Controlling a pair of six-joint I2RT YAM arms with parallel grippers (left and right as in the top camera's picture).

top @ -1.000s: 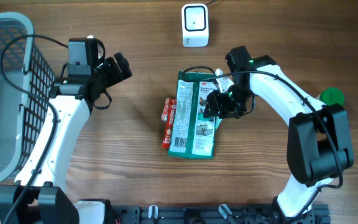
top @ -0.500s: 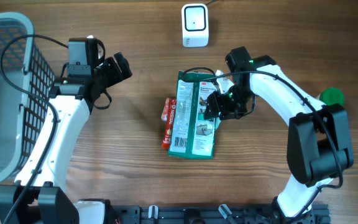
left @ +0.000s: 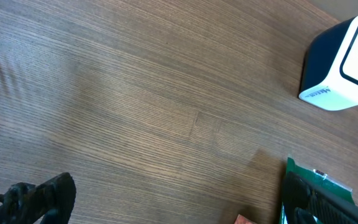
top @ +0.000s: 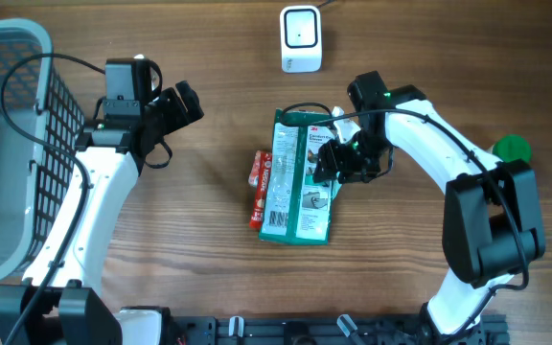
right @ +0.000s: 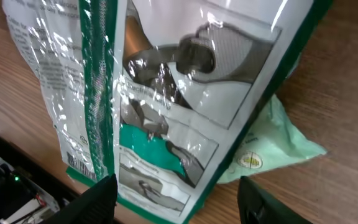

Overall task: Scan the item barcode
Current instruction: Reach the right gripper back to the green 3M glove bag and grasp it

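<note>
brown wood makes up the desk (top: 209, 278), and many things sit on it. a white scanner (top: 301, 38) stands at the far edge in the middle, well apart from both arms. a round green thing (top: 513, 149) lies on the right side, just beside the right arm (top: 439, 144). a red packet (top: 256, 187) lies flat against the left side of the green and white pack (top: 290, 196). part of the red packet is tucked under the pack. in the right wrist view a pale green packet (right: 272, 146) pokes out from under the pack's other side. a black cable (top: 305, 107) loops over the pack's far end.

the pack lies flat in the middle of the desk, on the near side of the scanner and not touching it. the right jaws sit over the pack's right edge, about halfway along it. in the right wrist view the two black fingers (right: 101, 199) stand apart, and the shiny pack fills the space between them. i cannot tell if they are pinching the pack or just sitting over it.

the left arm (top: 94, 192) is far off to the left of the pack. the left jaws are spread wide with nothing in them, over bare wood.

a grey basket (top: 41, 43) stands at the left edge of the desk, beside the left arm. its grid wall and grey floor show.
</note>
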